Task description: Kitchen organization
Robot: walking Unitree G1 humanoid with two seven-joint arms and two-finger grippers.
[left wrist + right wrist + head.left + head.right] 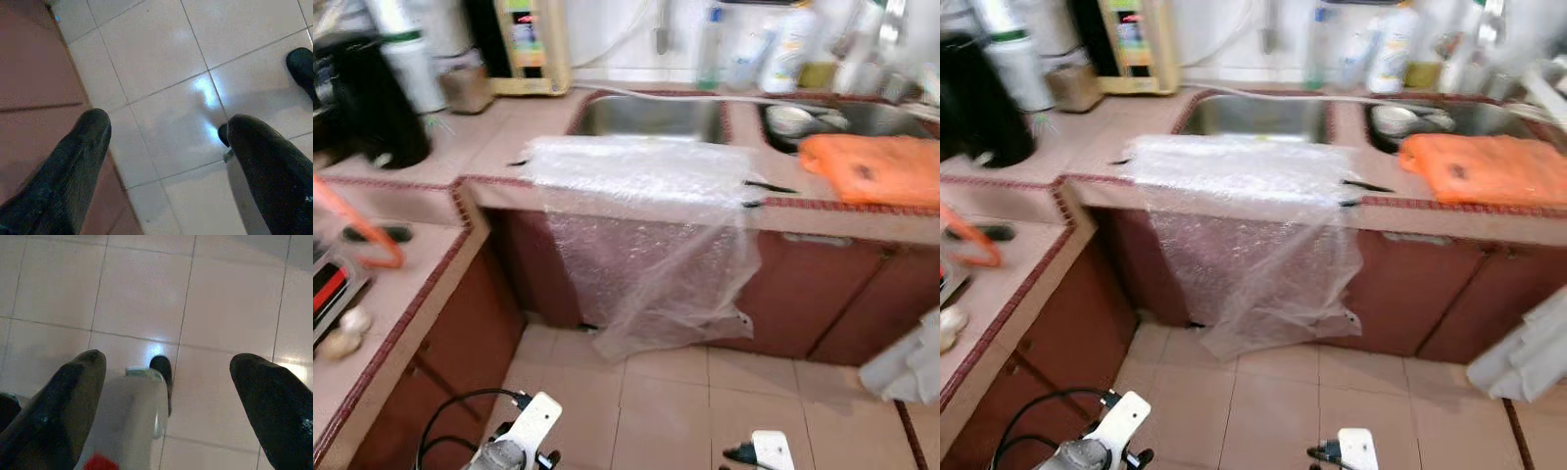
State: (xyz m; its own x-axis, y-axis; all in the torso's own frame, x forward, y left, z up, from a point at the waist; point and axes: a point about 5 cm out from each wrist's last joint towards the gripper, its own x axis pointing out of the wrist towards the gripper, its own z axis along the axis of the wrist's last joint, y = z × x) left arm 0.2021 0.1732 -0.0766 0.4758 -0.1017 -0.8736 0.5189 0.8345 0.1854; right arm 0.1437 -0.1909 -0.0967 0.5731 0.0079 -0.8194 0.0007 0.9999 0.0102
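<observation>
Kitchen counter (509,127): bowl (790,119) in rt sink (891,119), both tools (166,147) (166,377) spread open, empty, over floor.

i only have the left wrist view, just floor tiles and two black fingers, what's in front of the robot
Observer: A tiled counter with a sheet of bubble wrap draped over its edge, hanging down the cabinet front.
Operator: anything beside the wrap
Observer: An orange cloth lies on the counter to the robot's right of it.
Operator: where's the sink
Observer: The sink sits right behind the wrap.
Operator: what about the right gripper
Observer: The right gripper is open, pointing down at the floor.
</observation>
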